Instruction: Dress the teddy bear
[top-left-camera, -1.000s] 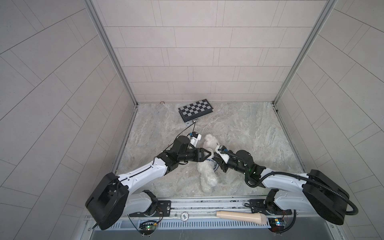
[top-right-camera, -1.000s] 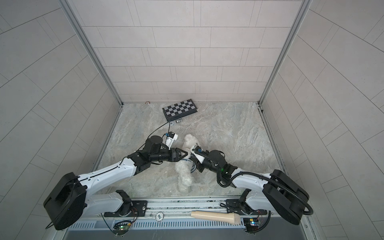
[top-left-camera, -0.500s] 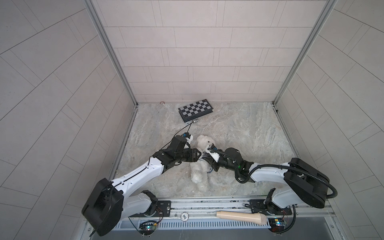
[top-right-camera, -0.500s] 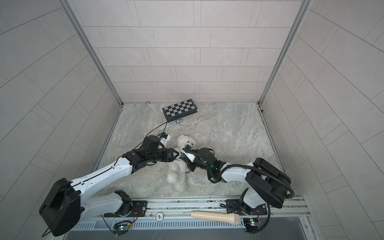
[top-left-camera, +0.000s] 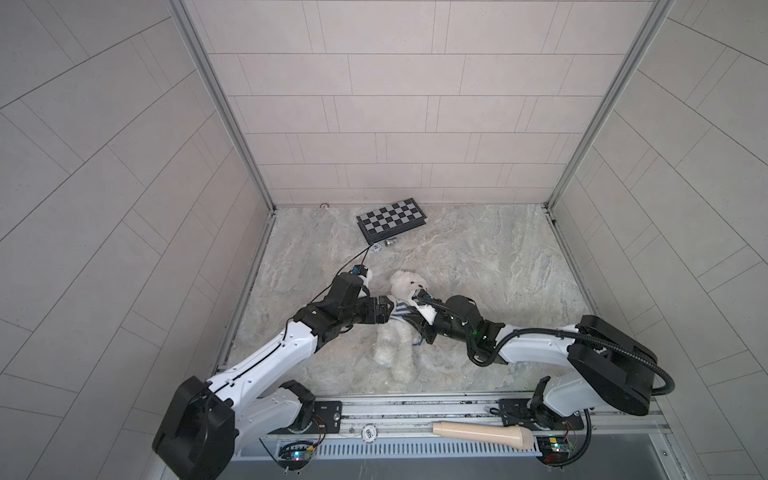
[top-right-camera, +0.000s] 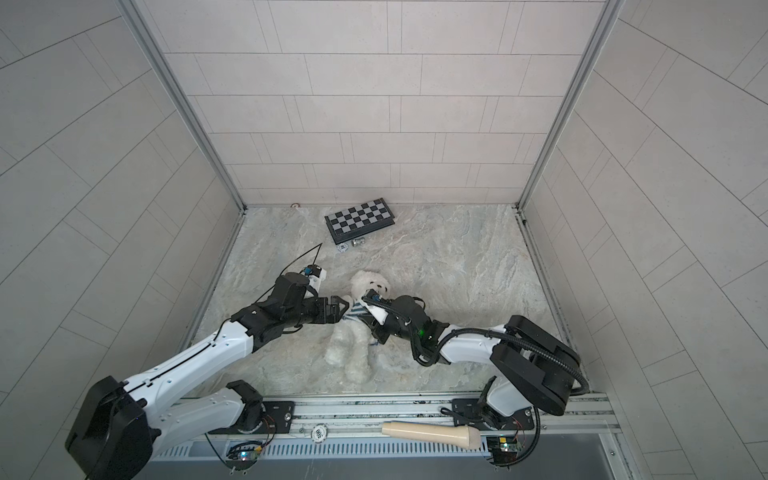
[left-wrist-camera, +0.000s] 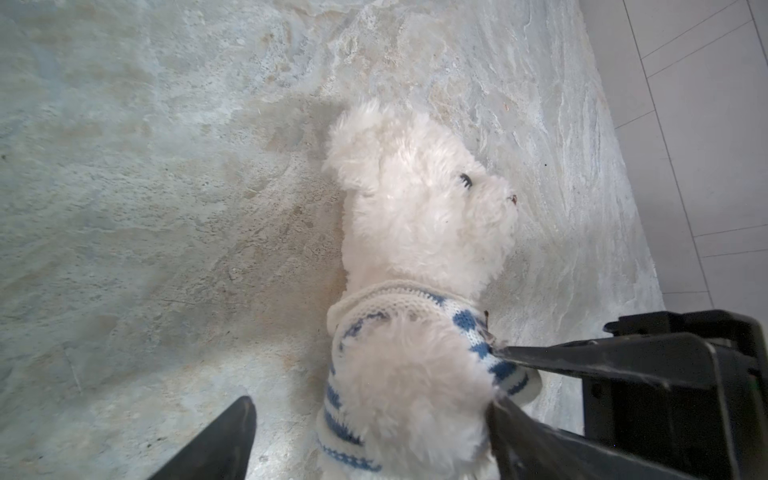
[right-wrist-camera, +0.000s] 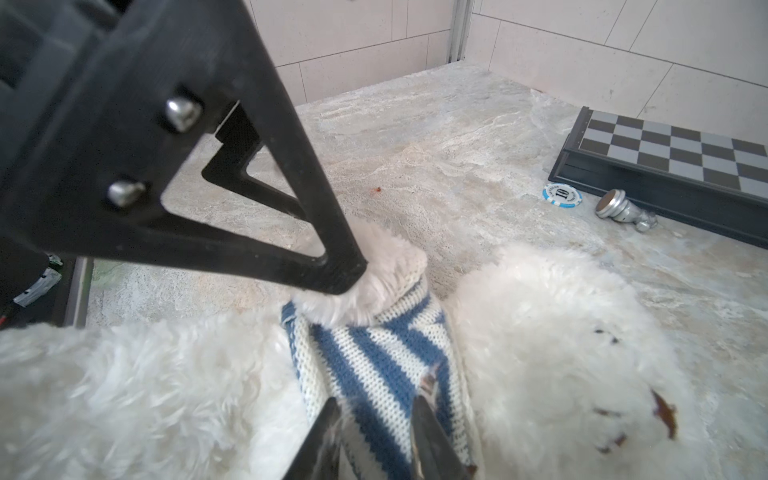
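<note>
The white fluffy teddy bear (top-left-camera: 400, 347) lies on its back on the marble floor, head toward the back wall, also seen in the other top view as the teddy bear (top-right-camera: 353, 353). A blue-and-white striped shirt (top-left-camera: 400, 309) sits bunched round its chest and one arm. My left gripper (top-left-camera: 389, 311) is open, its jaws spread wide on either side of the sleeved arm (left-wrist-camera: 399, 386). My right gripper (right-wrist-camera: 374, 409) is shut on a fold of the shirt (right-wrist-camera: 374, 357) at the chest, beside the bear's face (right-wrist-camera: 582, 353).
A folded chessboard (top-left-camera: 390, 218) lies near the back wall. In front of it are a poker chip (right-wrist-camera: 561, 195) and a silver chess piece (right-wrist-camera: 619, 210). A beige handle-shaped object (top-left-camera: 482, 432) rests on the front rail. Tiled walls close in both sides.
The left gripper's jaws have spread wide, off the bear's arm. Both grippers and the bear have shifted a little to the left. The right gripper still pinches the shirt.
</note>
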